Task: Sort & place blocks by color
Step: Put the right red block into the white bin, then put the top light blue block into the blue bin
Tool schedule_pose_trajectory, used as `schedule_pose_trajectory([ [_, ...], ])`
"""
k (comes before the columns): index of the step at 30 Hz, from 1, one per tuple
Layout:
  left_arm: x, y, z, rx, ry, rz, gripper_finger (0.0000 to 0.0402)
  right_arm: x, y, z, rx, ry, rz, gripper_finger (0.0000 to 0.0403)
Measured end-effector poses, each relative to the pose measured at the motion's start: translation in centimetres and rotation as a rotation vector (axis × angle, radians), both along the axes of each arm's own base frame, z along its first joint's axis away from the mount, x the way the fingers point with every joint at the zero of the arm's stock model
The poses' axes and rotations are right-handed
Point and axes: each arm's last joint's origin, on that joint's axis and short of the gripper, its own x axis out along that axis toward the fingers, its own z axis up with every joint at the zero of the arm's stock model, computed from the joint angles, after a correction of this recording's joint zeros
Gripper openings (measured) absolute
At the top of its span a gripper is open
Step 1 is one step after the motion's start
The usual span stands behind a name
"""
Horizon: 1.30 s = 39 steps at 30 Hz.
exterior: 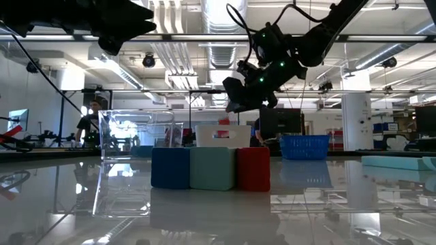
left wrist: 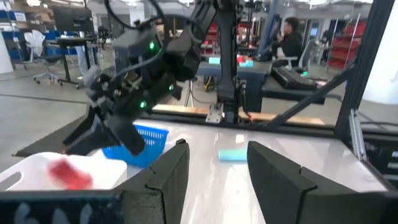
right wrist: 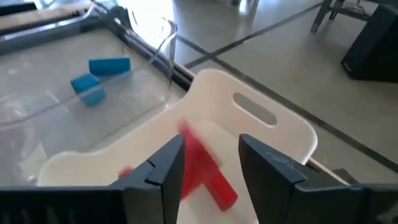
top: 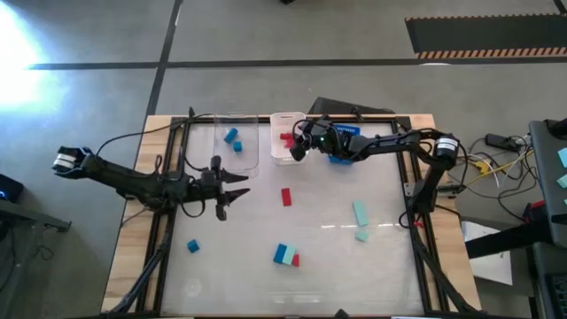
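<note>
My right gripper (top: 296,150) (right wrist: 211,143) hovers open over the white bin (top: 285,156) (right wrist: 261,112). Red blocks (right wrist: 202,168) (top: 286,137) lie on the bin's floor below its fingers. Two blue blocks (top: 233,139) (right wrist: 99,73) lie in the clear bin (top: 252,142). My left gripper (top: 232,191) (left wrist: 217,174) is open above the table's left half, holding nothing. On the table lie a red bar (top: 286,197), two teal blocks (top: 361,213), a blue cube (top: 192,246), and a blue, teal and red cluster (top: 285,255) (exterior: 213,168).
A blue mesh basket (top: 344,156) (left wrist: 144,142) stands right of the white bin, under my right arm. Black frame rails (top: 168,168) run along the table's sides. In the left wrist view a person (left wrist: 287,37) sits in the room beyond the table.
</note>
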Motion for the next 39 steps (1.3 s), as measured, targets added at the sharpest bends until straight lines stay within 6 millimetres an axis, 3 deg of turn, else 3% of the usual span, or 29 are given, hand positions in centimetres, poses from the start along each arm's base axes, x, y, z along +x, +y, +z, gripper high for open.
schedule_pose_trajectory([
  [6,0.6,-0.1,-0.1,-0.003,-0.021,0.001,0.0148,0.1,0.0,0.1,0.009,-0.024,0.016,0.0176],
  [10,0.8,-0.2,0.5,-0.087,-0.105,0.005,0.0148,-0.2,0.2,1.3,0.018,-0.053,0.021,0.0200],
  [17,1.4,-1.3,-0.7,-0.232,-0.072,-0.049,0.0148,-3.7,2.2,9.0,0.050,-0.081,0.013,0.0198],
  [22,2.2,-1.6,-1.6,-0.234,-0.021,-0.047,0.0148,-6.7,4.6,12.1,0.083,-0.104,0.088,0.0152],
  [25,2.4,-1.7,-1.7,-0.277,-0.018,-0.045,0.0148,-7.7,7.0,12.5,0.156,-0.090,0.204,0.0113],
  [33,2.6,-1.6,-2.0,-0.292,-0.002,-0.038,0.0148,-8.6,13.3,11.1,0.320,0.099,0.370,0.0021],
  [39,2.3,-1.3,-0.9,-0.172,-0.036,-0.005,0.0148,-9.9,15.5,9.0,0.503,0.295,0.286,0.0009],
])
